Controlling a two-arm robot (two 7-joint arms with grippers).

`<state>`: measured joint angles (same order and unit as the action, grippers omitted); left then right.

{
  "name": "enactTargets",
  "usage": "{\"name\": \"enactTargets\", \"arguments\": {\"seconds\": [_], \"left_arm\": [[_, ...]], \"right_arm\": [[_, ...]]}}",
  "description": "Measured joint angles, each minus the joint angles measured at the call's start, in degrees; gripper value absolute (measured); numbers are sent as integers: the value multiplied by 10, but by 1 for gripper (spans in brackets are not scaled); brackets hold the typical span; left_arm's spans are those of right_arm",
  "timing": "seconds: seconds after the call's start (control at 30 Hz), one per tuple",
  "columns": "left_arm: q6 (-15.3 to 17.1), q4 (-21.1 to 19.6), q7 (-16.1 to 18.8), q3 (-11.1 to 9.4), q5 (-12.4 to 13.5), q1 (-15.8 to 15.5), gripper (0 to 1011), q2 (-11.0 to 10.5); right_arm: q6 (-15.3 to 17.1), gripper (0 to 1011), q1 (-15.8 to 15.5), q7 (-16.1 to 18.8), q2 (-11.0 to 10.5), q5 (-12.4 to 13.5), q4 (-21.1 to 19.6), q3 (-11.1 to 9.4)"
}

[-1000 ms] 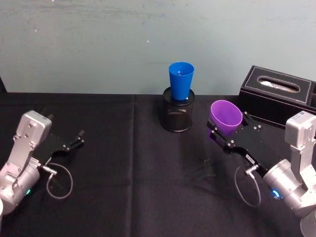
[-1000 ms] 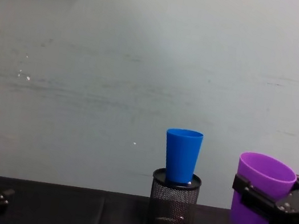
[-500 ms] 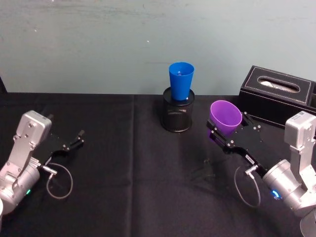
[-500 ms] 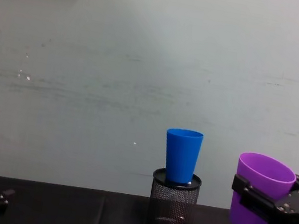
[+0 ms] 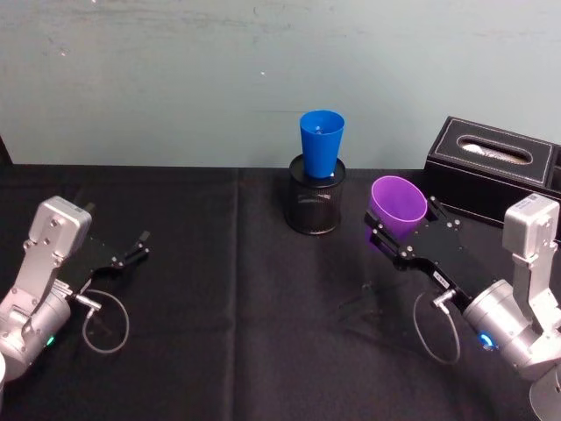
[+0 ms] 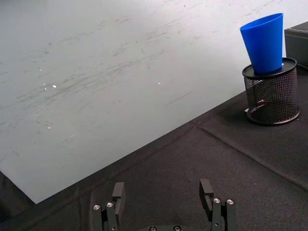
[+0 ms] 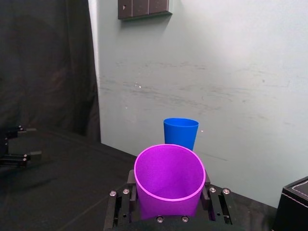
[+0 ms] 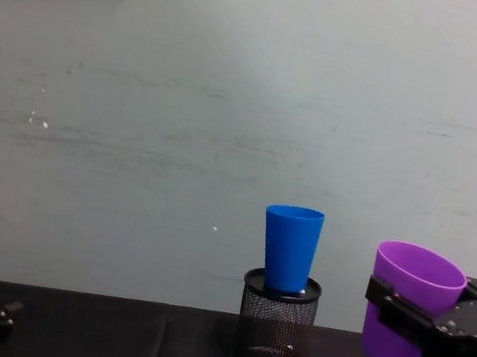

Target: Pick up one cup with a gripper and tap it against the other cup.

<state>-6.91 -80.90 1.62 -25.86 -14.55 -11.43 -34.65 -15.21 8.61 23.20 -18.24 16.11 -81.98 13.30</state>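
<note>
My right gripper [image 5: 396, 238] is shut on the purple cup [image 5: 399, 207], which hangs above the table, upright and tipped slightly. In the chest view the purple cup [image 8: 408, 305] is held in the right gripper [image 8: 399, 319] a short gap to the right of the blue cup [image 8: 290, 248]. The blue cup [image 5: 321, 144] stands upright on a black mesh pen holder [image 5: 316, 208]. In the right wrist view the purple cup [image 7: 169, 180] sits between the jaws, with the blue cup [image 7: 180, 134] straight behind it. My left gripper [image 6: 164, 204] stands open over the cloth at the far left.
A black tissue box [image 5: 491, 167] stands at the back right, just behind the right arm. The table wears a black cloth [image 5: 228, 289] and a pale wall rises close behind it. The left gripper [image 5: 131, 250] rests low near the left edge.
The right gripper has carried the purple cup a little to the left, toward the blue cup. The left arm has not moved.
</note>
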Motion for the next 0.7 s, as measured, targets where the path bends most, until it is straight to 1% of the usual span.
{"name": "enactTargets", "arguments": {"seconds": [0.07,0.1,0.2,0.33,0.7], "left_arm": [[0,0,0,0,0,0,1011,0],[0,0,0,0,0,0,1011,0],[0,0,0,0,0,0,1011,0],[0,0,0,0,0,0,1011,0],[0,0,0,0,0,0,1011,0]], "right_arm": [[0,731,11,5,4,4,14,2],[0,731,11,5,4,4,14,2],[-1,731,24,9,8,7,29,3],[-7,731,46,11,18,8,56,6],[-20,731,98,17,38,1,118,18]]}}
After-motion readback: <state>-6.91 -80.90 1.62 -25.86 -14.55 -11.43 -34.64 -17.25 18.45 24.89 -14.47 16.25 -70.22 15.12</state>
